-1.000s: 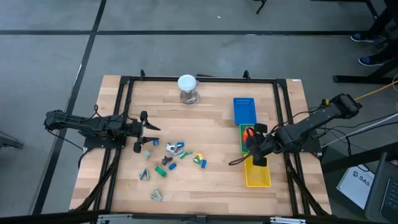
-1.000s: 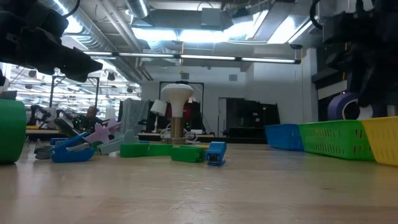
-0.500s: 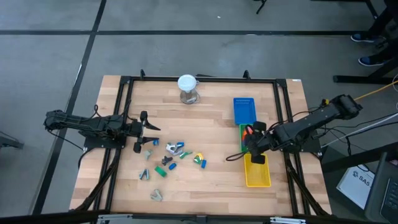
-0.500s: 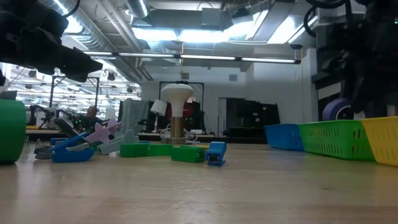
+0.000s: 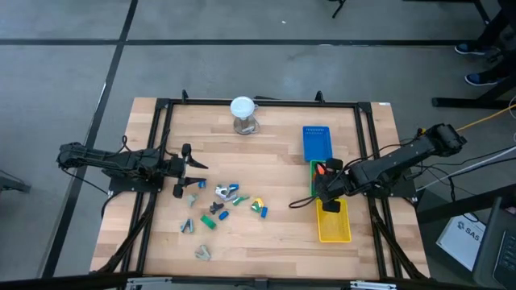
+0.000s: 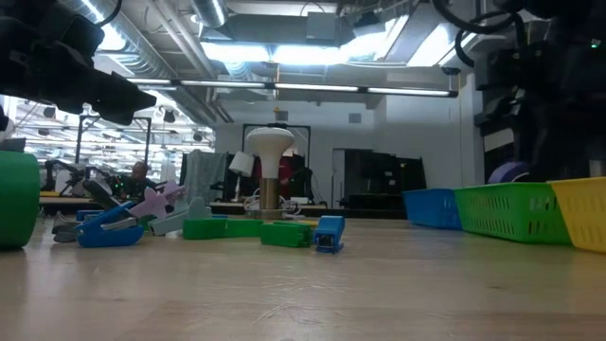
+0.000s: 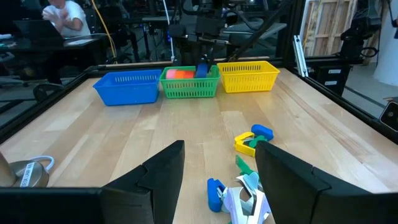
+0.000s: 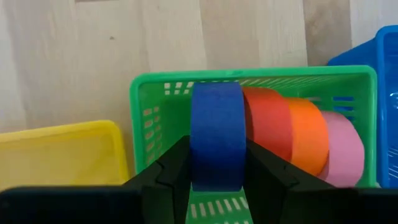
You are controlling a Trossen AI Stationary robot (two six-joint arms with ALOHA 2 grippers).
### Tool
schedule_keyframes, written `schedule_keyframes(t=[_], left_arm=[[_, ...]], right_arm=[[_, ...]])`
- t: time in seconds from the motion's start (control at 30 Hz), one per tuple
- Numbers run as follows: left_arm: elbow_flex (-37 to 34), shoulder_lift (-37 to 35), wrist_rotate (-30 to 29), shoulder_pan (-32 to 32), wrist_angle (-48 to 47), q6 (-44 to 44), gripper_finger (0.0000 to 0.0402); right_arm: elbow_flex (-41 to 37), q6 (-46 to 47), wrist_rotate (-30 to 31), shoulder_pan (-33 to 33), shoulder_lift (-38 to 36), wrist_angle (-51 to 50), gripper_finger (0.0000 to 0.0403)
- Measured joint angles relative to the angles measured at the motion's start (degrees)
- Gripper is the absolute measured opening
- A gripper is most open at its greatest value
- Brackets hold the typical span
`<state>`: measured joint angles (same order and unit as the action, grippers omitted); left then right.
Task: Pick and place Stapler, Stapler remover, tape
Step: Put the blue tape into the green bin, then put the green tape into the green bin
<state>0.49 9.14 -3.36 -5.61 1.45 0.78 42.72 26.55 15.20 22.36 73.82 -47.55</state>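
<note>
Four tape rolls (image 8: 281,142) in green basket (image 8: 147,106), right hand (image 8: 217,174) flanking blue roll (image 8: 217,134)

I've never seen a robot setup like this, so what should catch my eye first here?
Probably the right gripper holding a blue tape roll in the green basket, beside red, orange and pink rolls. Next, the colourful scatter of small office tools mid-table, with the left gripper open beside it.
</note>
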Motion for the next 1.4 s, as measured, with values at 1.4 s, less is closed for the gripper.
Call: schedule_keyframes(t=[1.4], left_arm=[[0.0,0.0,0.0,0.0,0.0,0.0,0.0196]], right_arm=[[12.7,-2.6,-0.2,-0.6,0.0,-1.8,0.0160]])
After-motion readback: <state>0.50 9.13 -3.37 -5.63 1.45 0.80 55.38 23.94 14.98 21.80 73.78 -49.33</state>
